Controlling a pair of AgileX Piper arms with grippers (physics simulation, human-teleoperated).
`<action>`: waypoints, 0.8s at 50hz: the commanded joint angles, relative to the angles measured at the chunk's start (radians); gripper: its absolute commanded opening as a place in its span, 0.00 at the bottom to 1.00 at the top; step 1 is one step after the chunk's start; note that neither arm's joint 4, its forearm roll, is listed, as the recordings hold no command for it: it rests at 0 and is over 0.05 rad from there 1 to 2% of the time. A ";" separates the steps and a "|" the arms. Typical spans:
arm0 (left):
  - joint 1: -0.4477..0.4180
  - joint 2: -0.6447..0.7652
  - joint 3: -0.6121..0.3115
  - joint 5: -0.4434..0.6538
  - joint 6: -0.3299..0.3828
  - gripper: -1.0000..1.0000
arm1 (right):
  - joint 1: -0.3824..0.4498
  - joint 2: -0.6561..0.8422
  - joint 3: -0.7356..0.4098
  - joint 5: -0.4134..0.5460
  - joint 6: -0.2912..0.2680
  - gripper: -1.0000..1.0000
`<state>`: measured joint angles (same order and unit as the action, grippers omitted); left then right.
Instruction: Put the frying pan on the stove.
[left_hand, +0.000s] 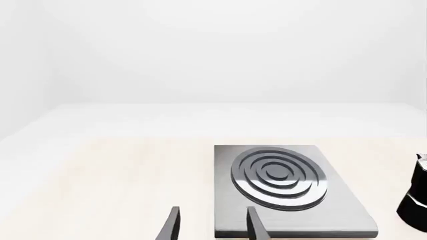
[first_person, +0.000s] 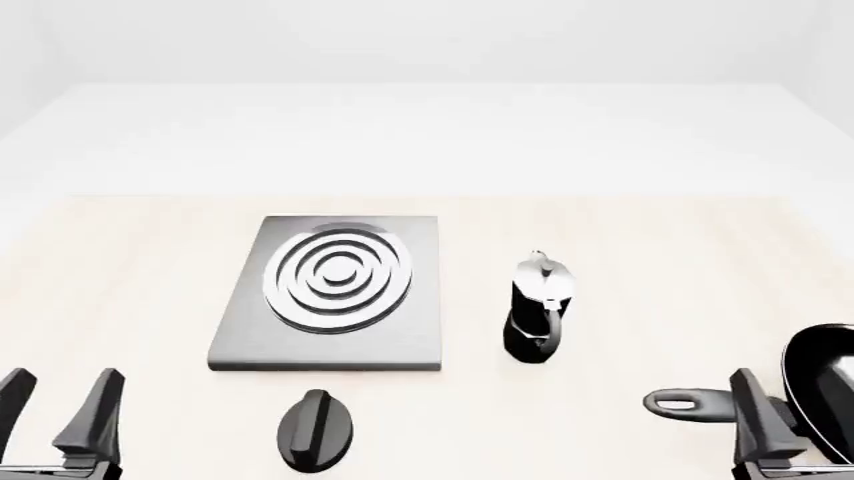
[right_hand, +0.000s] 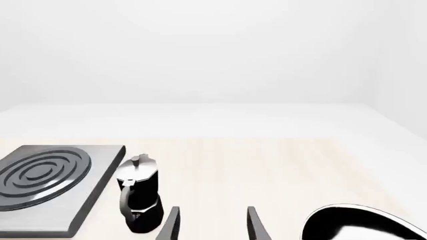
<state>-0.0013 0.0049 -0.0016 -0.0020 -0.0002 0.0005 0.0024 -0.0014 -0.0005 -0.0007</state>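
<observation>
Frying pan (first_person: 825, 385) at the near right edge of the light wooden table (first_person: 641, 250), cut off by the front view's border. Long axis across the table: slotted handle end (first_person: 683, 404) pointing left toward the middle, black bowl to the right. Right gripper (first_person: 790, 410) low beside the handle where it meets the bowl, jaws apart, nothing between them; contact with the handle unclear. Stove (first_person: 334, 295) flat at centre-left, silver rings up, well apart from the pan. Moka pot (first_person: 538, 308) upright between stove and pan. Small black oval knob (first_person: 315, 428) just in front of the stove's near edge. Left gripper (first_person: 54, 412) at the near left, jaws apart, empty.
</observation>
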 joint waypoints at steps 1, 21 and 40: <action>-0.004 0.010 -0.003 -0.004 0.000 1.00 | 0.002 0.005 -0.003 -0.001 -0.001 1.00; -0.024 0.042 -0.008 -0.031 0.003 1.00 | -0.002 0.002 -0.044 0.025 0.015 1.00; -0.096 0.183 -0.061 -0.128 0.041 1.00 | -0.008 -0.002 -0.216 0.118 0.053 1.00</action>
<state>-0.0630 0.1192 -0.0385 -0.0827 0.0225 -0.0042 0.0011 -0.1387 0.0764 0.0345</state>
